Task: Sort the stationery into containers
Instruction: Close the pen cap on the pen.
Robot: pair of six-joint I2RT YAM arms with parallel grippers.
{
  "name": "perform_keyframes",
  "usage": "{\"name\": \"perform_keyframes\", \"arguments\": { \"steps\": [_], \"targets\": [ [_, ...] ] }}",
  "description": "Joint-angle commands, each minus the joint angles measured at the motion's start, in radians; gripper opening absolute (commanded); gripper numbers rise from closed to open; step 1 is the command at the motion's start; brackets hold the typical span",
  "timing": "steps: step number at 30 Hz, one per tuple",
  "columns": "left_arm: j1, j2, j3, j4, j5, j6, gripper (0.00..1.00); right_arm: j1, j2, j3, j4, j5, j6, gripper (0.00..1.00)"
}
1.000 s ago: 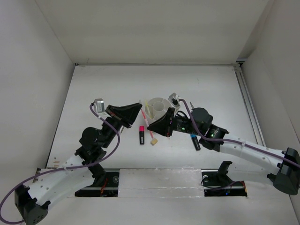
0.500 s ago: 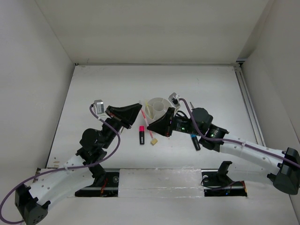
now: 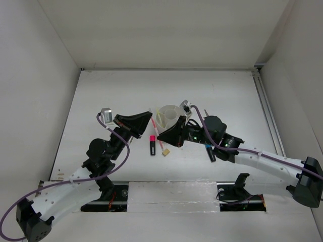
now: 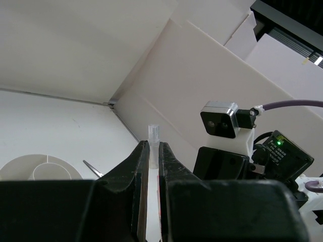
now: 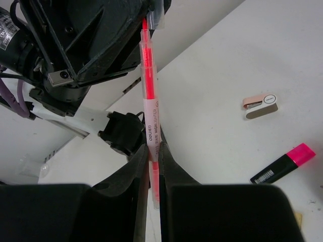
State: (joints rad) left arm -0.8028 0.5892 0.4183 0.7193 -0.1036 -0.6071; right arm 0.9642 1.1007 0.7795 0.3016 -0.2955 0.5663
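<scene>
A thin pink pen (image 3: 156, 128) (image 5: 150, 101) hangs above the table between the two arms. My left gripper (image 3: 149, 117) (image 4: 153, 146) is shut on its clear-capped upper end (image 4: 153, 134). My right gripper (image 3: 161, 136) (image 5: 155, 147) is shut on its lower part. The round white organizer (image 3: 171, 115) (image 4: 40, 169) stands just behind them, with a yellow pen (image 3: 159, 118) at its left rim. On the table lie a pink-capped marker (image 3: 152, 144) (image 5: 282, 164), a tan cube eraser (image 3: 164, 152) and a blue-capped marker (image 3: 210, 152).
A small pink-and-white piece (image 5: 261, 105) lies on the table beyond the pink-capped marker. A scissor blade tip (image 4: 92, 169) shows beside the organizer. White walls enclose the table on the left, back and right, with a rail (image 3: 267, 116) along the right side.
The right arm has shifted slightly to the left. Both grippers have kept hold of the pink pen.
</scene>
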Motion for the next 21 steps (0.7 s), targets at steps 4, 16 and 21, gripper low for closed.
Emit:
{"name": "perform_keyframes", "arguments": {
  "steps": [4,16,21],
  "targets": [
    [-0.003,-0.009,0.04,0.005,-0.011,0.004,0.0,0.002,-0.004,0.015,0.073,0.027,0.0,0.0],
    [-0.003,0.02,0.059,-0.004,-0.05,0.004,0.0,0.011,-0.022,0.006,0.053,0.018,-0.009,0.0],
    [-0.003,0.02,0.079,-0.004,-0.05,0.004,0.0,0.011,-0.022,-0.003,0.033,0.036,-0.009,0.0]
  ]
}}
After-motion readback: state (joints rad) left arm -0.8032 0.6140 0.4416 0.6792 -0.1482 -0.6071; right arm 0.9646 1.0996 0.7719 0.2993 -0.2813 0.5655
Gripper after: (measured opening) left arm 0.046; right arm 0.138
